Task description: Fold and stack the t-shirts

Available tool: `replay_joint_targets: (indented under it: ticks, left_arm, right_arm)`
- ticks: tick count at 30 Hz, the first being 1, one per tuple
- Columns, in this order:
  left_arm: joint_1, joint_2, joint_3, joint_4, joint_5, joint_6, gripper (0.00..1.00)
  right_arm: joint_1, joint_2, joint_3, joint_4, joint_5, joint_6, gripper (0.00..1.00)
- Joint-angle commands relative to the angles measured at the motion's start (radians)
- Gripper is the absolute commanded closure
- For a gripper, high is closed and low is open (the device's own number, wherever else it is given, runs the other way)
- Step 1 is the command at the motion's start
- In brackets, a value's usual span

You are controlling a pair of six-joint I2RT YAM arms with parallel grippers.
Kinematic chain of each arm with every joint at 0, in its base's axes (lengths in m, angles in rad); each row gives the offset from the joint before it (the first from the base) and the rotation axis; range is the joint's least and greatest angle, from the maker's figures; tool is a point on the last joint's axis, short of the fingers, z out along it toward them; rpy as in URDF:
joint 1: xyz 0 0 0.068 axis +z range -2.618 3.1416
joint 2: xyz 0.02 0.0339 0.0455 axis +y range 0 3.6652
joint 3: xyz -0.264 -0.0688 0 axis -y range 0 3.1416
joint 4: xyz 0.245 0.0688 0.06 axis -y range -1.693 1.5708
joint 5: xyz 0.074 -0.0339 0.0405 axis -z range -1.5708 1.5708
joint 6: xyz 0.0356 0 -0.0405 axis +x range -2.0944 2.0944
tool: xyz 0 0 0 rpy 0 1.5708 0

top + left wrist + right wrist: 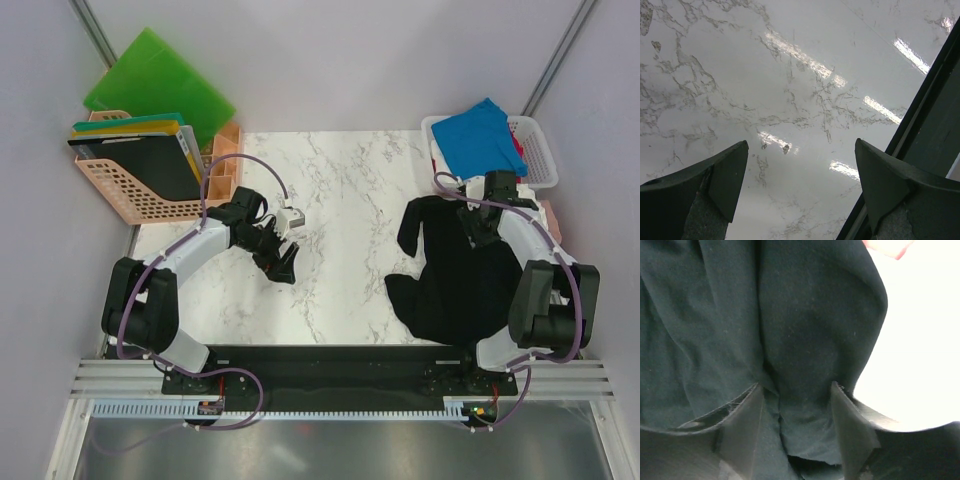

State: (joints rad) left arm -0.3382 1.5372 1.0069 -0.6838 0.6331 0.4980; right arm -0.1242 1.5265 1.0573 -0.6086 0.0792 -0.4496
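Right gripper (797, 425) closing on black t-shirt (805, 340) | left gripper (800, 185) apart above table (790, 100) | blue t-shirt (482, 135) in basket (541, 156)

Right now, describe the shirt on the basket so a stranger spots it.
At the far right corner of the marble table stands a white basket. The bright blue t-shirt drapes over its top; the only other big cloth, the black t-shirt, lies on the table.

Green boards (150, 80), peach rack (125, 197), white basket (541, 156)
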Motion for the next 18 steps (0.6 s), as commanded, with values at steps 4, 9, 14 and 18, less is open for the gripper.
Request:
replay_joint_targets:
  ticks: [4,9,14,18]
  left_arm:
    - [-0.005,-0.014,0.016,-0.002,0.005,0.027,0.07]
    - [-0.005,-0.005,0.021,-0.002,0.007,0.022,0.07]
    - [-0.005,0.0,0.027,-0.003,0.007,0.022,0.07]
    - [-0.005,0.0,0.027,-0.003,0.004,0.019,0.07]
  right_arm:
    - [-0.003,-0.009,0.015,0.029,-0.11,0.017,0.92]
    - [-0.003,-0.109,0.087,-0.063,-0.157,0.017,1.0]
    - [-0.002,-0.21,0.219,-0.183,-0.164,-0.008,1.0]
    - [-0.002,-0.256,0.308,-0.302,-0.142,-0.035,0.85]
